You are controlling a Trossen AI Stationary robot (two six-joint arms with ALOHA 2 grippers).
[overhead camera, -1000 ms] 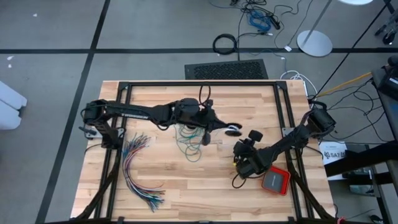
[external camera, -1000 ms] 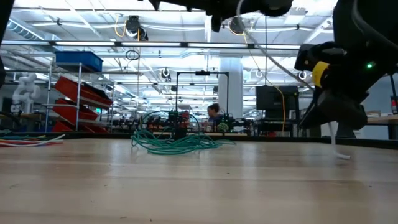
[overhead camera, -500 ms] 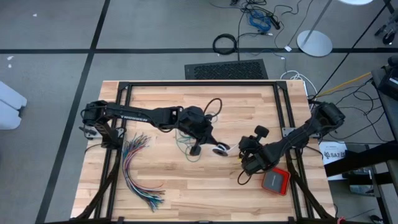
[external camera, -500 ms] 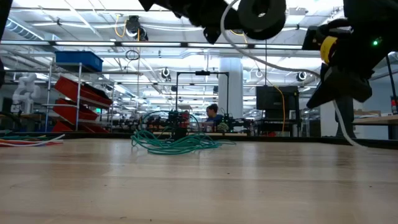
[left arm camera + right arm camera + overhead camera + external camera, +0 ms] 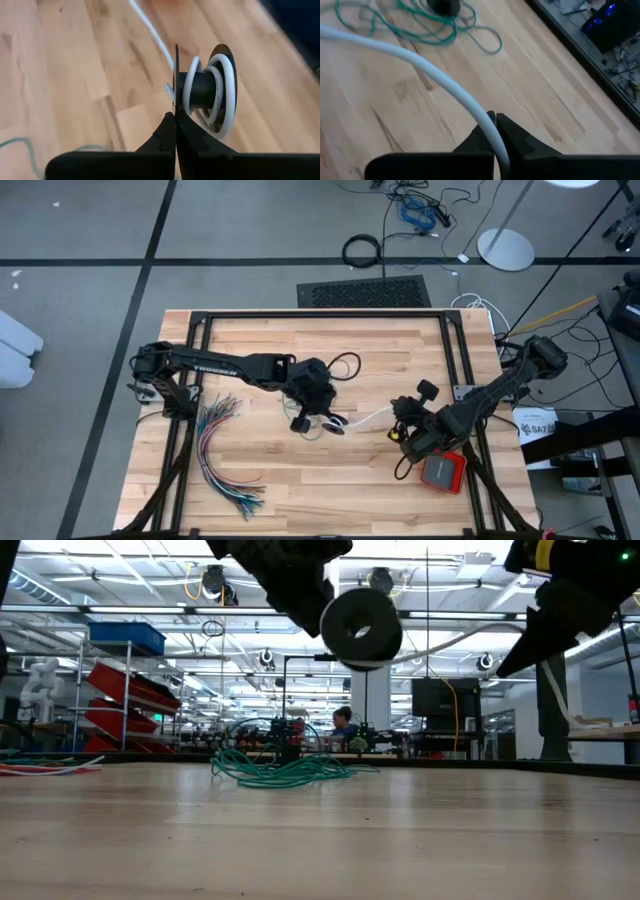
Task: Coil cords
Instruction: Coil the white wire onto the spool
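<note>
One white cord (image 5: 368,418) stretches left-right between both closed tools.

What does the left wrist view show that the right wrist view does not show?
Only the left wrist view shows a black spool with a few turns of white cord wound on it, and the left gripper shut on the spool's thin rim.

Only the right wrist view shows the right gripper shut on the white cord, most of the loose green cord, and a dark frame rail at the table's edge.

Both show the wooden table, the white cord, and some green cord.
</note>
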